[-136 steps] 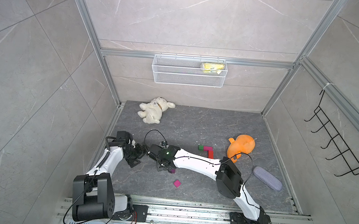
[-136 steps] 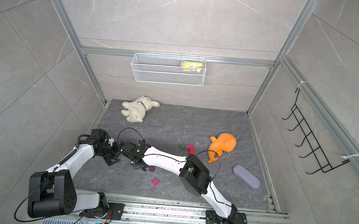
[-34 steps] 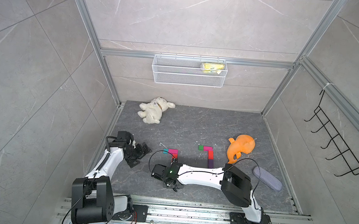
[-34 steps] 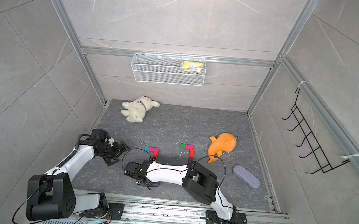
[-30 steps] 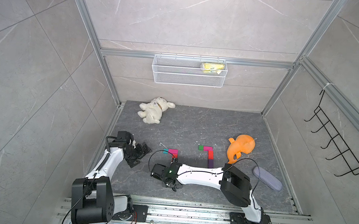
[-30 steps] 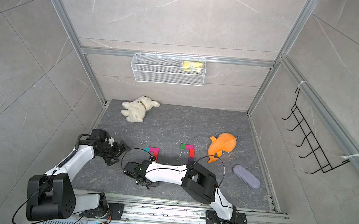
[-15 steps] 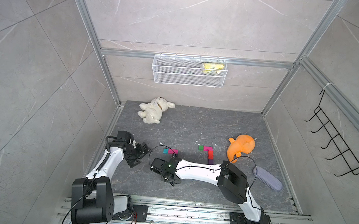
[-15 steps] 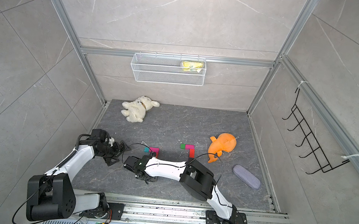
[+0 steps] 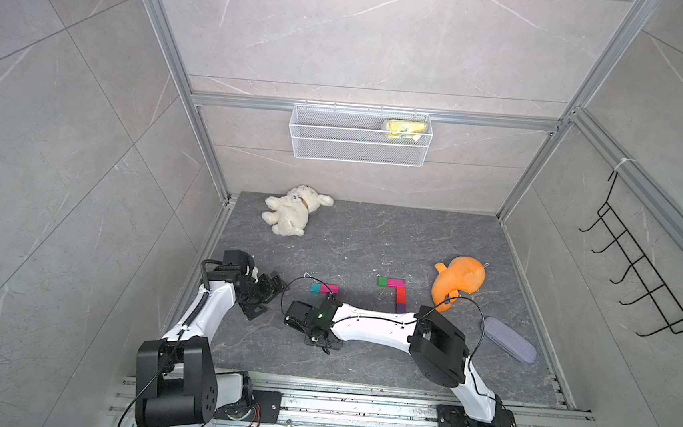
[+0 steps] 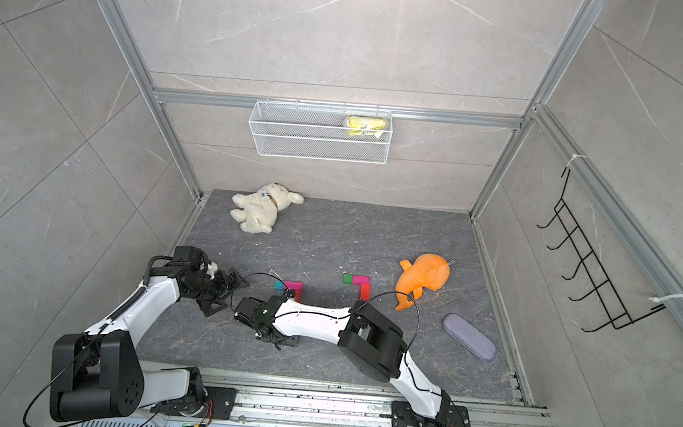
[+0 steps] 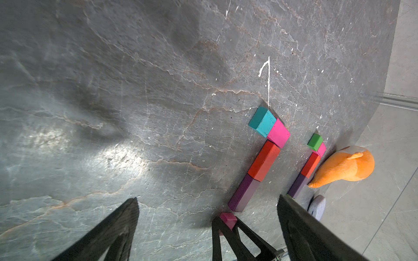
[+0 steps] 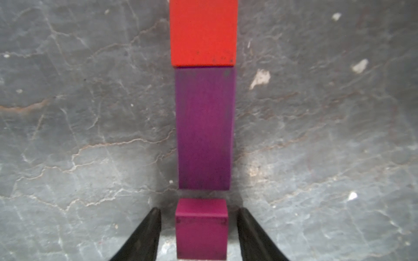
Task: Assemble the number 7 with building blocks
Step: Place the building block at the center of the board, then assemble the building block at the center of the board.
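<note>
**A:** Where is the right gripper (image 12: 199, 212)?

**B:** Low over the floor (image 12: 90, 113), jaws a little apart, with the small magenta block (image 12: 201, 228) between them. A sliver of floor shows on each side, so neither finger touches it.

**A:** And the block itself?

**B:** It lies flat, just on the near side of the purple block (image 12: 204, 128) and in line with it, with a thin gap between the two. On the far side of the purple one comes the red block (image 12: 203, 31), touching it.

**A:** So that is the left seven?

**B:** Yes, the left seven (image 11: 263, 160) (teal and pink across the far end, red and purple running toward the near side). The right seven (image 9: 396, 292) lies apart to its right, close beside the orange toy (image 9: 457, 280).

**A:** And the left gripper?

**B:** The left gripper (image 11: 208, 198) is to the left of both figures, jaws spread wide and holding nothing. In a top view the right arm (image 9: 372, 327) covers most of the left seven's column.
</note>
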